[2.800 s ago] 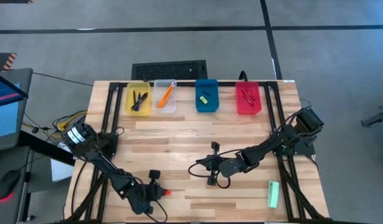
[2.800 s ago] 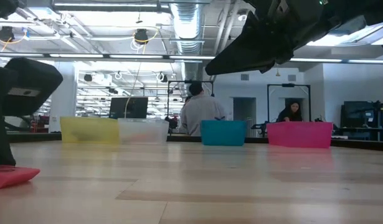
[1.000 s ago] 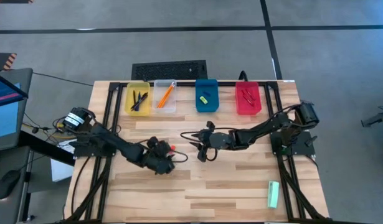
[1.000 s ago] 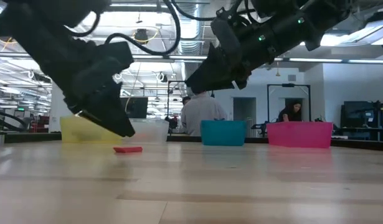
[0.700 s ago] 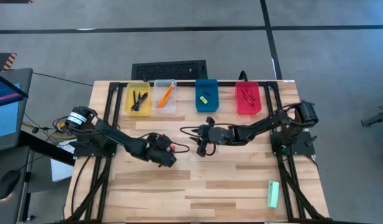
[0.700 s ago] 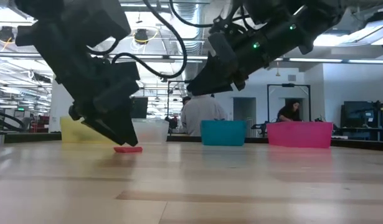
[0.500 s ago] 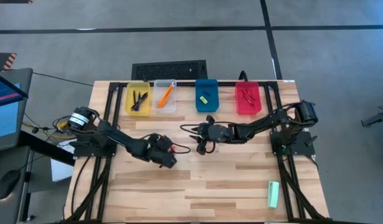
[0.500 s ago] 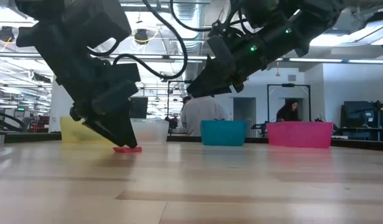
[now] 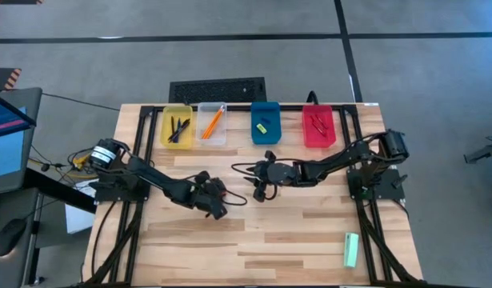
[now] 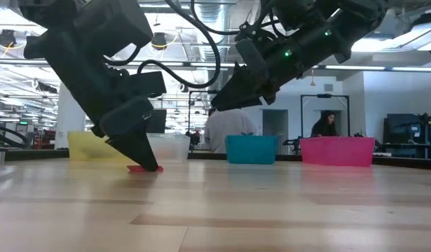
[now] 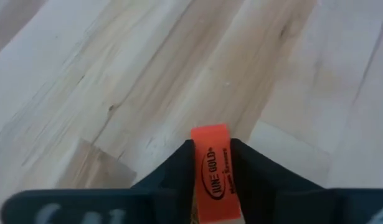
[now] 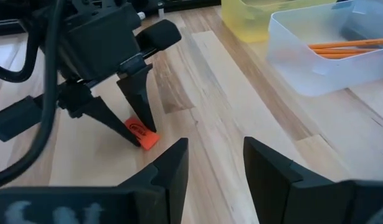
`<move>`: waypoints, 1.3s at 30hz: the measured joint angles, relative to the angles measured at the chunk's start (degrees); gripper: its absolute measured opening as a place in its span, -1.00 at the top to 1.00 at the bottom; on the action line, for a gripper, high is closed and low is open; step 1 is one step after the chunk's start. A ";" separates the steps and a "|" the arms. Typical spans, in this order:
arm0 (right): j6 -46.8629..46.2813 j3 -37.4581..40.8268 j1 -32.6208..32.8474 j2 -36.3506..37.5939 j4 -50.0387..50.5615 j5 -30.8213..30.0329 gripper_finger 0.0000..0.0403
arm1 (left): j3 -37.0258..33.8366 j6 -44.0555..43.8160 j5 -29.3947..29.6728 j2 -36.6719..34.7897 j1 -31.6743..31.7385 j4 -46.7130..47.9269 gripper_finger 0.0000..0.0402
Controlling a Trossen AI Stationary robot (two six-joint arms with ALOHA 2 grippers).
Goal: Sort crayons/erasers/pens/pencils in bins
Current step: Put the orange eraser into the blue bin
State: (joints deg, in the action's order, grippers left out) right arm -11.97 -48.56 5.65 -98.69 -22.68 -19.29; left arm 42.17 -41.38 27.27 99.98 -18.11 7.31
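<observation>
A red-orange eraser (image 11: 213, 177) lies on the wooden table left of its middle, with my left gripper (image 11: 211, 149) shut on it; the right wrist view shows the eraser (image 12: 143, 137) under those fingers. My right gripper (image 12: 216, 162) hovers open over the table's middle (image 9: 259, 190), a short way right of the eraser. At the far edge stand the bins: the yellow one (image 9: 178, 126) holds pens, the clear one (image 9: 213, 124) pencils, the blue one (image 9: 265, 122) a yellow eraser, the red one (image 9: 318, 126) crayons. My left gripper pinches the eraser's two long sides (image 11: 223, 171) between its two fingers. The fingers slant down from the table's left and lie along the eraser. Its far end (image 11: 210, 134) sticks out past the fingertips. The eraser lies flat on the table (image 10: 139, 169).
A pale green bar (image 9: 351, 250) lies near the front right corner. Bare wood stretches between the two grippers and the bins (image 9: 230, 160). People show in the room beyond the table (image 10: 226, 126).
My left gripper has moved toward the bins, onto the eraser. Its fingers stand a little wider apart than before, on the eraser's sides. The eraser has stayed flat on the table.
</observation>
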 joint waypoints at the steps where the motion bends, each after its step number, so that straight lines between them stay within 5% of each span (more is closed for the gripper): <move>1: 0.00 0.00 0.00 -0.01 0.07 0.00 0.21 | -0.01 0.97 -0.09 -0.23 0.00 0.03 0.61; 6: -1.23 0.00 0.00 -0.01 1.42 0.00 0.21 | -0.16 4.81 -0.26 -1.92 -0.02 0.52 0.79; 24: -10.03 0.17 -0.72 -0.01 2.88 3.07 0.21 | -0.39 8.04 5.81 -8.43 -0.10 2.64 0.83; 31: -23.98 0.44 -3.94 -5.58 -3.37 12.47 0.21 | -0.39 12.13 7.06 -8.51 -0.26 -0.81 0.84; 39: -34.84 -3.95 -6.67 -21.46 -27.02 28.11 0.18 | -0.28 15.68 7.13 -8.52 -0.44 -3.81 0.84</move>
State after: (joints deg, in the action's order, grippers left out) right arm -46.81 -52.51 -1.02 -120.15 -49.70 8.83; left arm 41.89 -25.69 34.39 91.46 -18.55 3.51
